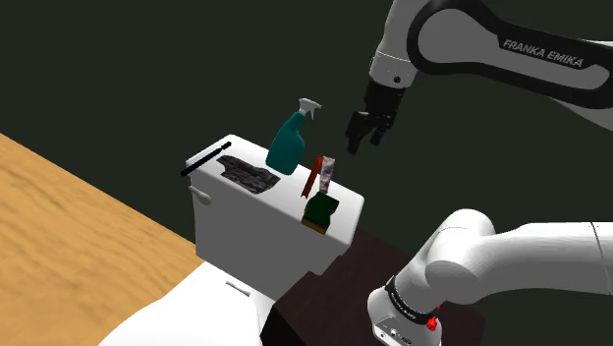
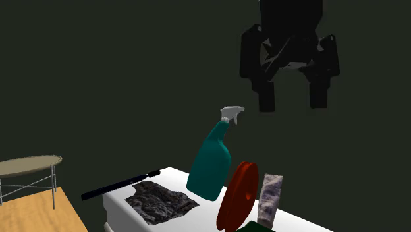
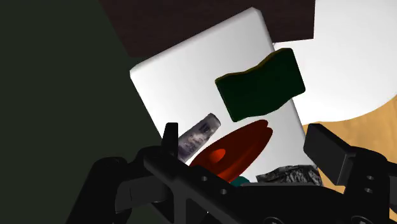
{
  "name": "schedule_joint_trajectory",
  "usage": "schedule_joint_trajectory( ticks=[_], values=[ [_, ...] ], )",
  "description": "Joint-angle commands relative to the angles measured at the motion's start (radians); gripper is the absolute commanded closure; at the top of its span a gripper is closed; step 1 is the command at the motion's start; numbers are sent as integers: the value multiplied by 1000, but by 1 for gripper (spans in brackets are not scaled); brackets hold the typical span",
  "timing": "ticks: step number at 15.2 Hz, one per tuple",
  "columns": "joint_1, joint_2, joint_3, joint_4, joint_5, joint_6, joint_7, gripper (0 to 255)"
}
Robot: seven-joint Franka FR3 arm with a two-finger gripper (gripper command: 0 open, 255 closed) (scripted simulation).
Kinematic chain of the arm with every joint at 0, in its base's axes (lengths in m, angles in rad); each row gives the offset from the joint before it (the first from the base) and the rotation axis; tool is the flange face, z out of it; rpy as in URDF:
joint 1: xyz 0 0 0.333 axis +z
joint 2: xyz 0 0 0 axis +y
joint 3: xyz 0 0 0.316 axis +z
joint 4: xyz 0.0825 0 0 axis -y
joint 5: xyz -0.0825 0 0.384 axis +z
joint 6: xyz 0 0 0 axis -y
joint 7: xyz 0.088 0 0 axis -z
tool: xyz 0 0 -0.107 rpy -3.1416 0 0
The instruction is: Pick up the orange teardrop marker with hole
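**Inspector:** Teardrop marker [image 2: 238, 194], red-orange. Report, starting at the arm.

**Assistant:** The fingers [image 2: 266, 95] stand apart with nothing between them. They point down and hang in the air above the marker, well clear of it.

**Inspector:** Marker's position?

**Assistant:** It is on the white toilet tank lid [image 1: 285, 195], toward the end nearer the stand [image 1: 329, 290]. It stands on its thin edge just beside a small grey-patterned tube [image 2: 270, 198]. A teal spray bottle [image 2: 212, 161] is on its other side, and a dark green sponge [image 3: 261, 84] lies close by.

**Inspector:** Orientation?

**Assistant:** The long axis rises steeply, with the top leaning toward the second exterior view's right. The upper end is broad and rounded. I cannot make out the hole.

**Inspector:** Remainder of the lid?

**Assistant:** A crumpled grey cloth [image 2: 158, 201] lies beyond the bottle, and a black rod [image 2: 118, 184] overhangs the far edge.

**Inspector:** Room?

**Assistant:** There is a dark wall [image 2: 99, 79] behind and a wooden floor [image 1: 79, 226]. A round side table [image 2: 29, 165] stands at the second exterior view's left.
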Motion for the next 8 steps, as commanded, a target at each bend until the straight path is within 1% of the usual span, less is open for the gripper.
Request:
schedule_joint_trajectory(
  ticks=[1, 8],
  values=[
    [0, 0, 0, 0, 0, 0, 0, 0],
    [-150, 161, 109, -63, 127, 265, 526, 0]
  ],
)
